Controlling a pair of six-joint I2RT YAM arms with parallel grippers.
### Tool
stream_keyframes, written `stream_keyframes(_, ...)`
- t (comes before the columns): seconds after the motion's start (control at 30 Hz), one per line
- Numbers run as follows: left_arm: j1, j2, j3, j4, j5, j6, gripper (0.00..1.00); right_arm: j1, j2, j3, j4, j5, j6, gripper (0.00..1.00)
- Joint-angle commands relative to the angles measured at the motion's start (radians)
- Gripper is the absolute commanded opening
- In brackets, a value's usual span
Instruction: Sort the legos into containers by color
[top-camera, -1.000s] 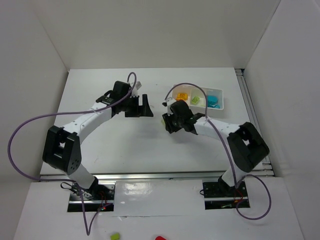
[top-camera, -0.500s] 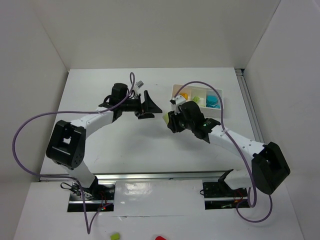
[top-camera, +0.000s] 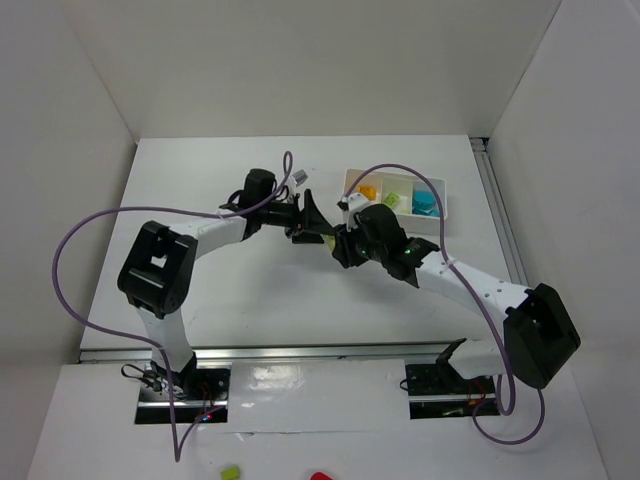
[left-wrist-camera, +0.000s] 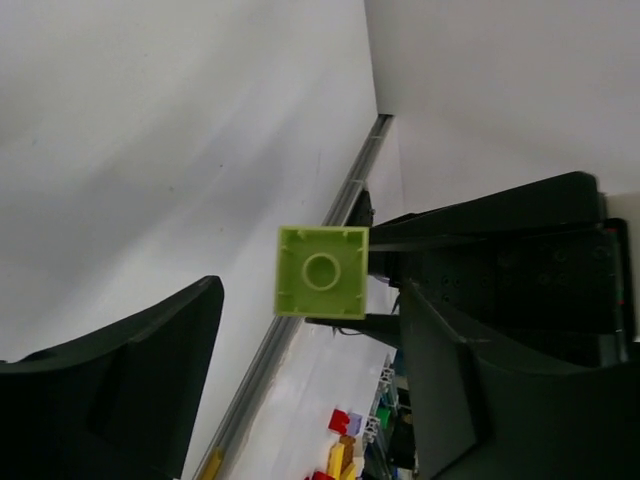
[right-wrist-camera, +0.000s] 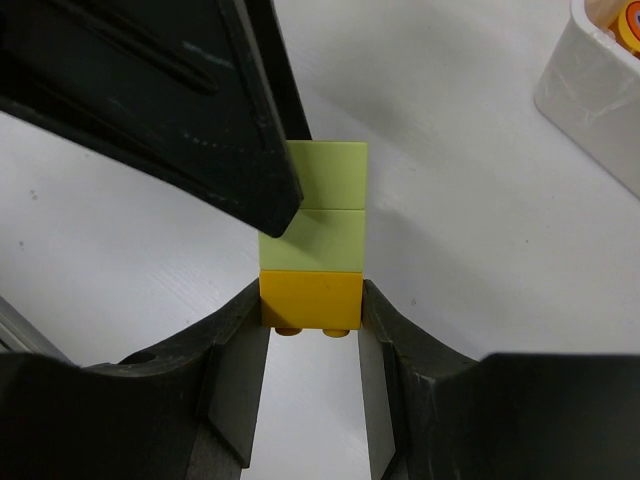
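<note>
My right gripper (right-wrist-camera: 311, 300) is shut on the yellow-orange brick (right-wrist-camera: 310, 297) at the near end of a small lego stack. Two lime green bricks (right-wrist-camera: 314, 208) stick out beyond its fingertips. In the top view the stack (top-camera: 327, 238) hangs above the table's middle, at the tips of the right gripper (top-camera: 338, 244). My left gripper (top-camera: 311, 217) is open, and its fingers straddle the green end. The left wrist view shows the green brick's hollow underside (left-wrist-camera: 322, 271) between the left gripper's (left-wrist-camera: 312, 290) spread fingers, not touching either. The white tray (top-camera: 395, 174) holds orange (top-camera: 365, 192), green (top-camera: 392, 200) and cyan (top-camera: 425, 203) legos.
The tray's corner (right-wrist-camera: 590, 95) is at the upper right of the right wrist view. One black left finger (right-wrist-camera: 180, 90) fills that view's upper left, close over the stack. White walls enclose the table. Loose coloured bricks (left-wrist-camera: 345, 455) lie beyond the table's edge.
The left arm has swung right and its open gripper has closed in on the stack's green end. The right gripper keeps its hold on the stack and has hardly moved in the last half second.
</note>
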Motion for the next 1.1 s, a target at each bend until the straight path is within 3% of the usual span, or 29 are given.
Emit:
stream_keyframes(0.0,-0.007,0.017,0.066,0.074,0.074,-0.010,0.77,0.016,-0.016,0.020,0.021,0.005,0.002,0.23)
stream_keyframes(0.2,-0.017,-0.002,0.084,0.004,0.074,0.063,0.52,0.016,-0.015,0.020,0.030,0.035,0.011,0.23)
stream_keyframes(0.23,-0.017,-0.002,0.093,0.004,0.084,0.063,0.35,0.016,-0.015,0.020,0.030,0.036,0.011,0.23)
stream_keyframes(0.37,0.004,0.008,0.104,-0.018,0.093,0.063,0.00,0.016,-0.025,0.020,0.019,0.055,0.011,0.22)
stream_keyframes(0.6,0.101,-0.021,0.066,-0.028,0.001,0.059,0.00,0.016,-0.110,0.020,-0.074,0.120,0.011,0.22)
stream_keyframes(0.8,0.147,-0.078,0.055,-0.129,-0.102,0.093,0.00,0.002,-0.137,0.009,-0.069,0.305,0.022,0.21)
stream_keyframes(1.07,0.136,-0.137,0.026,-0.174,-0.142,0.132,0.00,-0.085,0.040,0.158,-0.009,0.304,0.003,0.21)
